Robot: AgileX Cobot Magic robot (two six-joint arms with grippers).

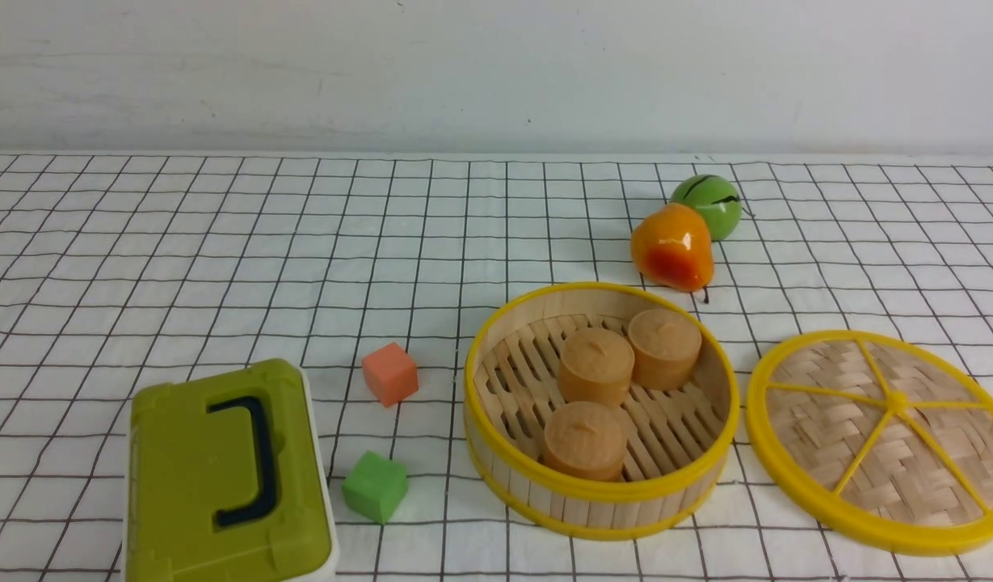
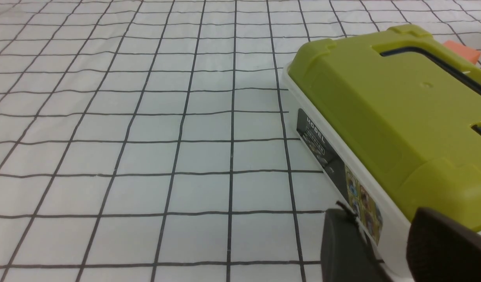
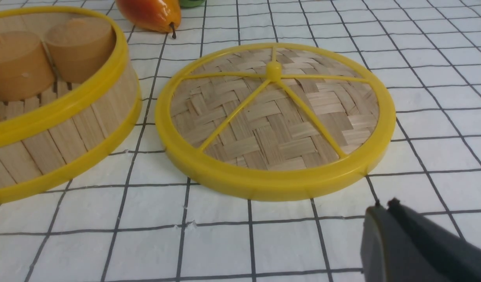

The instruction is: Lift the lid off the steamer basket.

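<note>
Pale, faintly scuffed wall (image 1: 302, 81) runs behind the worktop (image 1: 302, 210), which is covered in white with a grid of dark lines, slightly wavy in places.

As far as the pictures show, the lifting is done: the lid (image 1: 852, 477) is off and lies flat on the worktop, knob up, just beside the basket (image 1: 601, 513) on the robot's right. The basket sits upright and uncovered, with three small buns (image 1: 597, 356) on its slats. Nothing seems left but drawing the arms well back, if that is wanted.

The right hand (image 3: 386, 204) is closed, its tips together and nothing between them, apart from the lid. The left hand (image 2: 381, 213) stands a little apart at the fingers, empty, near the green box (image 1: 197, 477).

Beyond the basket lie a pear (image 1: 674, 246) and a green ball (image 1: 710, 206); between box and basket are an orange block (image 1: 391, 374) and a green block (image 1: 375, 487). Neither hand shows in the front view.
</note>
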